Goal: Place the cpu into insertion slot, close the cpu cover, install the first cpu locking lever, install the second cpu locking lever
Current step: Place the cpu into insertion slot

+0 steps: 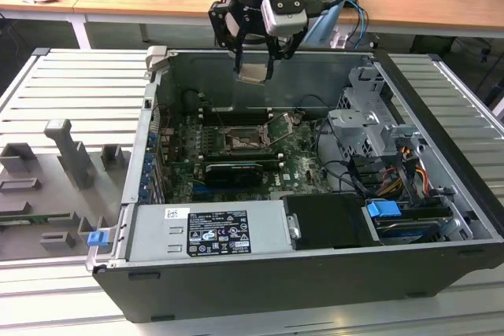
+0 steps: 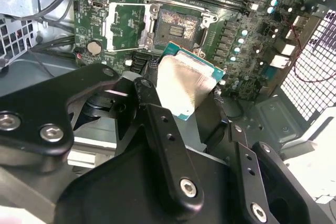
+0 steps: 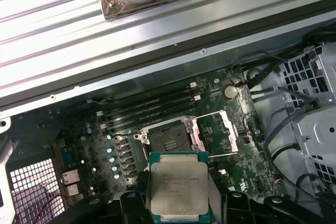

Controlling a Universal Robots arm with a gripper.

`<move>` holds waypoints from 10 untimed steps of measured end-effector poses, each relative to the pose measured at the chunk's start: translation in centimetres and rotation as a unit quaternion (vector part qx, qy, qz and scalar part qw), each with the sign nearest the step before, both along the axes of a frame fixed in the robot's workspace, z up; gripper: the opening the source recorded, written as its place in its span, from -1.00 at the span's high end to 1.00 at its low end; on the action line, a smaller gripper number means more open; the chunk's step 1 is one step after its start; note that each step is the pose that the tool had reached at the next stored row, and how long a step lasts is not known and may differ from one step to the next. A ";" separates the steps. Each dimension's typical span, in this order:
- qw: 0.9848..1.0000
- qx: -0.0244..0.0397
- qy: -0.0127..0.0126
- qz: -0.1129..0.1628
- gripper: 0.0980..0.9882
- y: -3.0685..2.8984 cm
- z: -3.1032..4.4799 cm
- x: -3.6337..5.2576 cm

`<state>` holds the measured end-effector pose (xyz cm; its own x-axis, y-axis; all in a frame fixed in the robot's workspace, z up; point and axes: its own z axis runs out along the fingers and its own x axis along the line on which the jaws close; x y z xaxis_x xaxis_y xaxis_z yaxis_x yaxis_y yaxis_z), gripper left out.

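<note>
Silvery cpu (image 3: 177, 186) is hanging clamped in the gripper (image 1: 254, 67) above the uncovered insertion slot (image 3: 169, 141), cpu cover (image 3: 217, 132) lying flipped open beside it.

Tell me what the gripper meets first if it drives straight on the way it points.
Likely the insertion slot or the green board beside it, the held cpu touching first; depth is unclear.

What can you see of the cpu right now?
The cpu is a flat square chip, pale silvery metal lid on a green base. The tool grips it at two opposite edges, holding it in the air above the computer case, metal face showing in both wrist views. It is apart from the insertion slot, whose dark centre lies uncovered.
</note>
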<state>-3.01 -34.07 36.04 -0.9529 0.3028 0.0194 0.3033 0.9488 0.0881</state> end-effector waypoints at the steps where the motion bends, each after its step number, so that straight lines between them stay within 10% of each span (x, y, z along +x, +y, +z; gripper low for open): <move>1: 1.000 0.000 0.000 -0.003 0.03 0.00 -0.01 0.00; 10: 1.000 0.000 0.000 -0.029 0.03 0.00 -0.05 0.00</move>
